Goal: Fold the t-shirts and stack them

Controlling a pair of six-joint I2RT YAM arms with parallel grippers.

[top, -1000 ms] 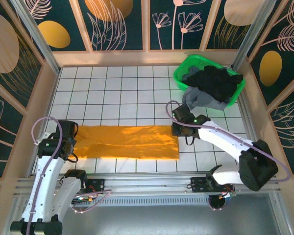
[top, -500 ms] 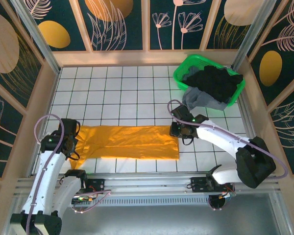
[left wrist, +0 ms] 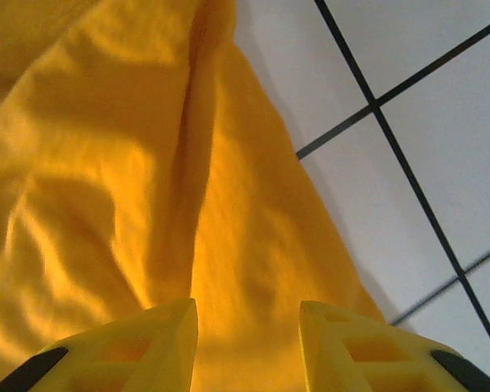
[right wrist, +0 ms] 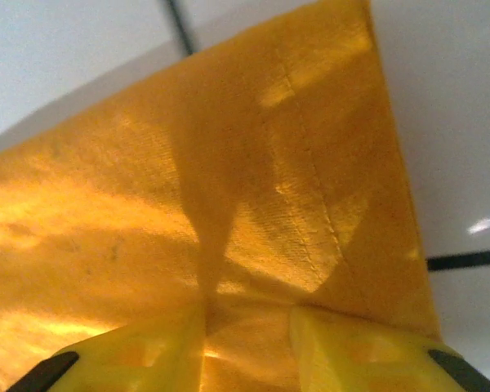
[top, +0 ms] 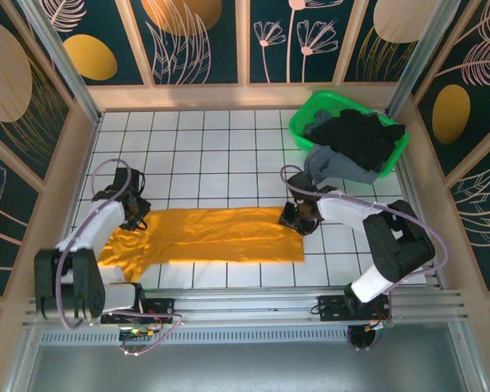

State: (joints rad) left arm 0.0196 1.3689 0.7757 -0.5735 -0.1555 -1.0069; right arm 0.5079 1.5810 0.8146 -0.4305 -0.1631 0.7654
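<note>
Ok so here's where you're at: the mustard-orange t-shirt [top: 212, 237] is lying flat on the bench [top: 204, 155] as 1 long band strung between your 2 grippers, and each one sits on a far corner of it. The right gripper [top: 300, 216] has its jaws parted over the cloth near the hem corner. In the right wrist view that corner is lying nearly flat on the tiles beyond the open jaws, so that's not a real grip. The left gripper [top: 135, 216] is harder to call. From the left wrist view its jaws are parted, a ridge of cloth runs into the gap at the left gripper [left wrist: 249, 314], and honestly I can't tell if it's pinching or just hovering. My read is you're setting up the next fold, so sort both holds out before anything else, ideally on both layers right at the edge. The cloth just near-side of the left jaws looks bunched and wider than the rest, so I'd put a bit of tension between the 2 grippers to flatten it. Then lift both corners together and level, otherwise the fold will probably come out skewed. The black and grey shirts [top: 359, 139] are piled in the green basket [top: 298, 122] beyond the right jaws, so they can wait.
</note>
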